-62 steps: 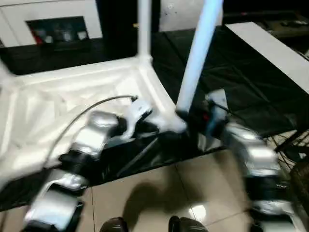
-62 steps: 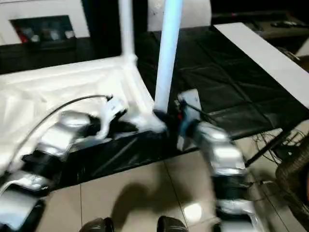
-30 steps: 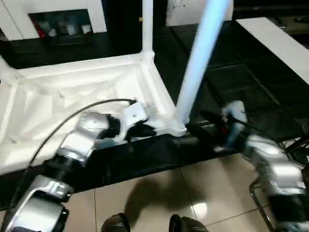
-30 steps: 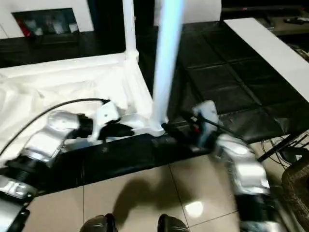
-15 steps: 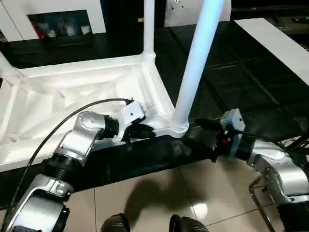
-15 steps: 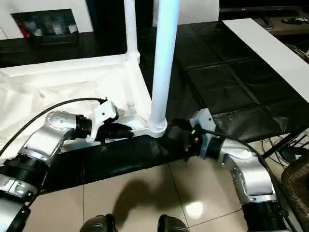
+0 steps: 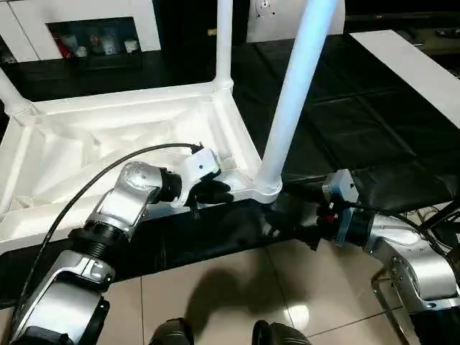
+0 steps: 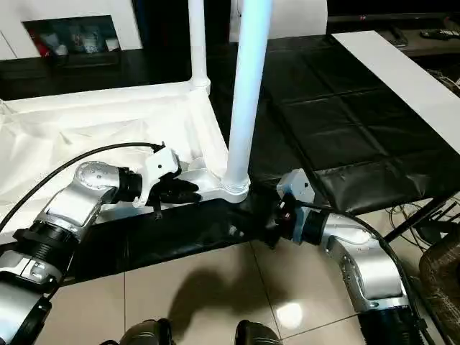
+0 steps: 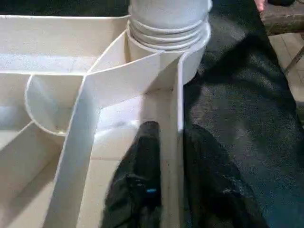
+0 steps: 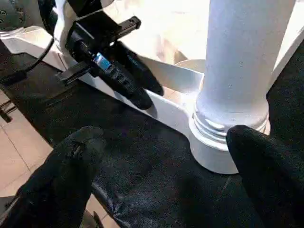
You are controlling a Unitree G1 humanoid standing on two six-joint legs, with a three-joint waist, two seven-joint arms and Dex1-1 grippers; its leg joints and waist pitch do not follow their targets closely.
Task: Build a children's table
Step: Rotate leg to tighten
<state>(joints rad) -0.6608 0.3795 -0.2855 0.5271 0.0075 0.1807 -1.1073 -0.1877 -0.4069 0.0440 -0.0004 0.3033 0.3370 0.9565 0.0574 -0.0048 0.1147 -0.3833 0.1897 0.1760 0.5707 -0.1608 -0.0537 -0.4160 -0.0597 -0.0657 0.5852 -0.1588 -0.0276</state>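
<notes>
Left claw [image 10: 137, 90] pinching rim [image 10: 173, 111] (apparently).

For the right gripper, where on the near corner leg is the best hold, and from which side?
Low on the near leg, just above its ribbed collar, coming in level from the robot's side. The leg stands upright and round, and the open right gripper already faces its base, which sits off to one side, by one finger.

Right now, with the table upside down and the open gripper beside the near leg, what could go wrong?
1. The left gripper pinches the rim of the white plastic ribbed table top; a thin grip may slip.
2. The right gripper, wide open beside the tall white round near leg, does not hold it; a half-screwed leg could lean.
</notes>
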